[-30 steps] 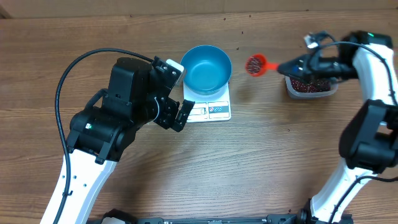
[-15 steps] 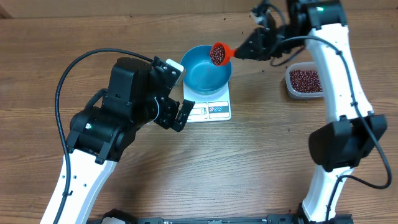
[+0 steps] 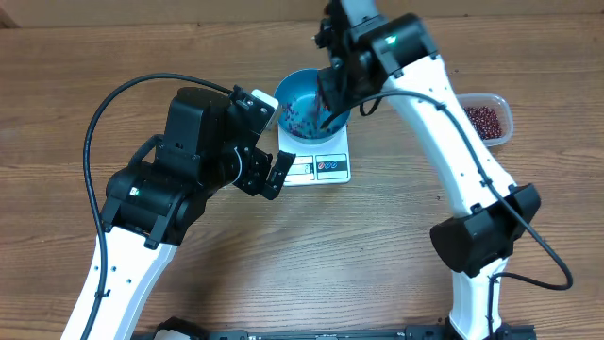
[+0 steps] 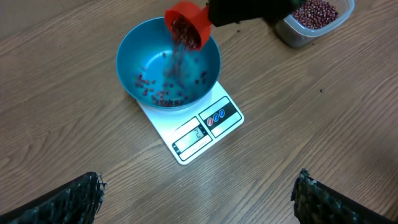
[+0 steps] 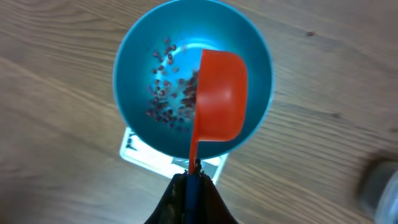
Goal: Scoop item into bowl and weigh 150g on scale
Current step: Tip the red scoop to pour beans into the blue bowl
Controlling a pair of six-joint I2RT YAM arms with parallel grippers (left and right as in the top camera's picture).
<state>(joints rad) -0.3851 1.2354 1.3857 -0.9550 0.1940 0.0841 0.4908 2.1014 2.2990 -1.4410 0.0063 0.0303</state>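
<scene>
I judge it early: right gripper [image 5: 191, 180], pinching scoop [image 5: 217, 102], tips few beans [image 5: 168, 99] into bowl [image 5: 134, 62] on scale [image 4: 205, 127]; left gripper [image 3: 272, 142] wide, empty.

A red scoop [image 5: 217, 99] hangs tilted, mouth down. A clear tub [image 3: 509, 123] sits on the wooden table [image 3: 377, 246], far right.

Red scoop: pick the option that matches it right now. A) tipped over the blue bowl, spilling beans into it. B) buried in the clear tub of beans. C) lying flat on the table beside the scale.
A: the red scoop hangs tilted above the blue bowl on the scale, beans falling from it and scattered inside the bowl.
</scene>
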